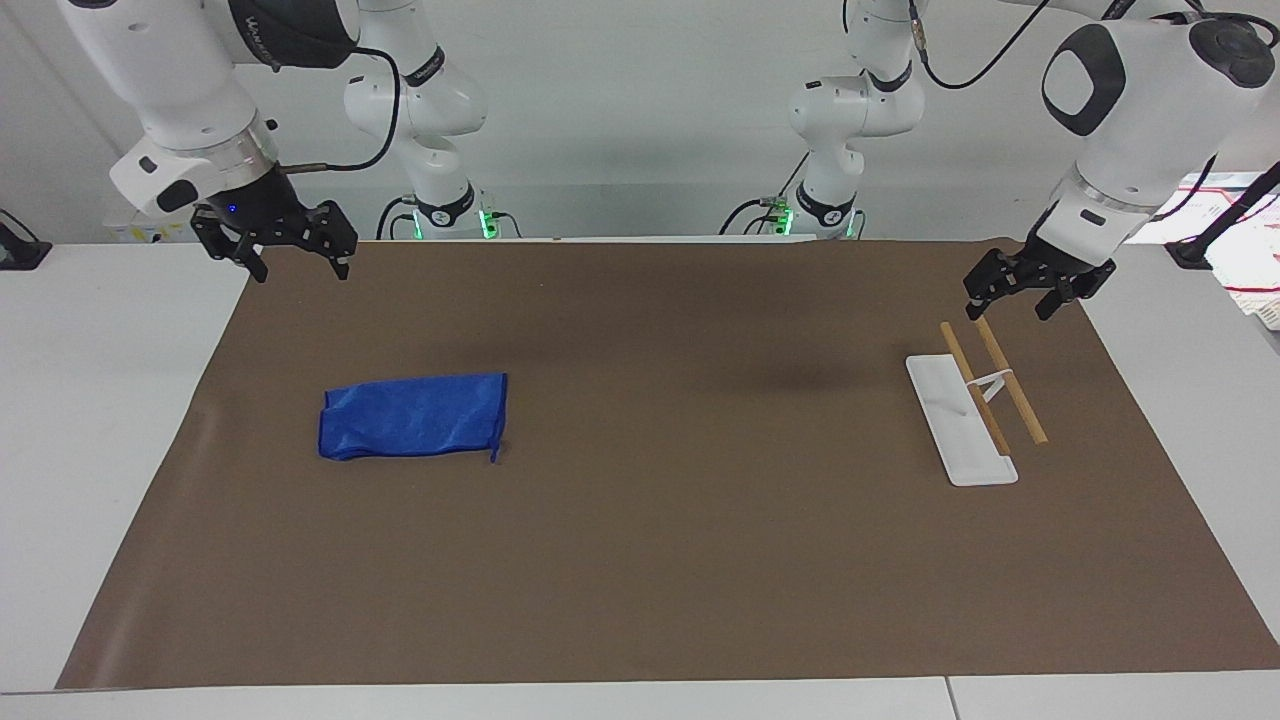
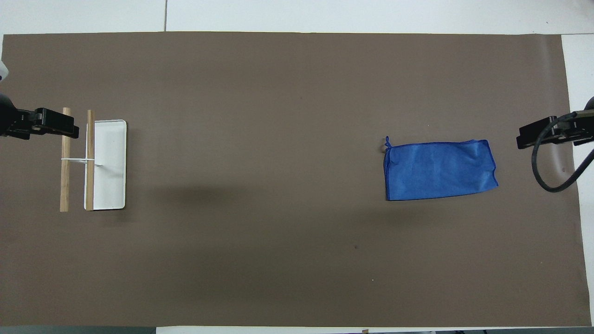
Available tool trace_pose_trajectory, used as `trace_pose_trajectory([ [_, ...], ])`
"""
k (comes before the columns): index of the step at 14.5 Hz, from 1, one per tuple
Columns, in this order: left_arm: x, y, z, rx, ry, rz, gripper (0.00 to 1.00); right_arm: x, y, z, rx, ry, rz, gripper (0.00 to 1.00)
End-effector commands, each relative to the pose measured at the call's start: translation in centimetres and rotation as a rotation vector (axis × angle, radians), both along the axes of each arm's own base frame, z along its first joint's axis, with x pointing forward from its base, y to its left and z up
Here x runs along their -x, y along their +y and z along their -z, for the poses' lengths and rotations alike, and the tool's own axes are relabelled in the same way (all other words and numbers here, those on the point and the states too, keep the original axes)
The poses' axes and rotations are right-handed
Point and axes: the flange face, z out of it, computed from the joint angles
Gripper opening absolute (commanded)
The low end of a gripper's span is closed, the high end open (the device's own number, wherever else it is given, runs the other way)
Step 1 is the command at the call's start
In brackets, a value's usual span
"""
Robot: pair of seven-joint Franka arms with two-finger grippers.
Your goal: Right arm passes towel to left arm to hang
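Note:
The royal-blue towel (image 1: 412, 415) (image 2: 441, 170) lies folded flat on the brown mat toward the right arm's end, its small loop (image 2: 387, 141) at one corner. The right gripper (image 1: 300, 270) (image 2: 536, 133), with a blue light on its wrist, hangs open and empty above the mat's edge at that end, apart from the towel. The left gripper (image 1: 1008, 310) (image 2: 55, 123) hangs open and empty over the outer rod of the hanging rack (image 1: 990, 385) (image 2: 77, 160) at the left arm's end.
The rack has a white base plate (image 1: 962, 430) (image 2: 110, 162) and two wooden rods. The brown mat (image 1: 700, 560) covers most of the white table. Both arm bases stand along the mat's edge nearest the robots.

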Motion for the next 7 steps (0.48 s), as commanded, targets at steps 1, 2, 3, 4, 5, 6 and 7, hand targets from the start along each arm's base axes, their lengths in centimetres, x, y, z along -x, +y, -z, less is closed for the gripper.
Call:
trace_pose_trajectory([
  [1, 0.9, 0.2, -0.3, -0.007, 0.000, 0.006, 1.00, 1.1, -0.2, 0.5, 0.000, 0.010, 0.012, 1.00],
  [2, 0.9, 0.2, -0.3, -0.007, -0.001, 0.005, 1.00, 1.2, -0.7, 0.7, 0.001, 0.015, 0.044, 1.00],
  [3, 0.9, 0.2, -0.3, -0.007, 0.000, 0.006, 1.00, 1.3, -0.9, 1.4, 0.002, 0.013, 0.056, 1.00],
  [4, 0.9, 0.2, -0.3, -0.007, 0.000, 0.006, 1.00, 1.7, -1.3, 2.1, 0.000, -0.010, 0.058, 1.00],
  [5, 0.9, 0.2, -0.3, -0.007, 0.000, 0.006, 1.00, 2.3, -1.8, 3.8, -0.009, -0.022, 0.071, 1.00],
  [6, 0.9, 0.2, -0.3, -0.007, 0.000, 0.006, 1.00, 3.1, -1.7, 5.7, -0.013, -0.059, 0.066, 1.00],
  [7, 0.9, 0.2, -0.3, -0.007, 0.000, 0.006, 1.00, 4.0, -1.5, 7.9, -0.012, -0.083, 0.058, 1.00],
])
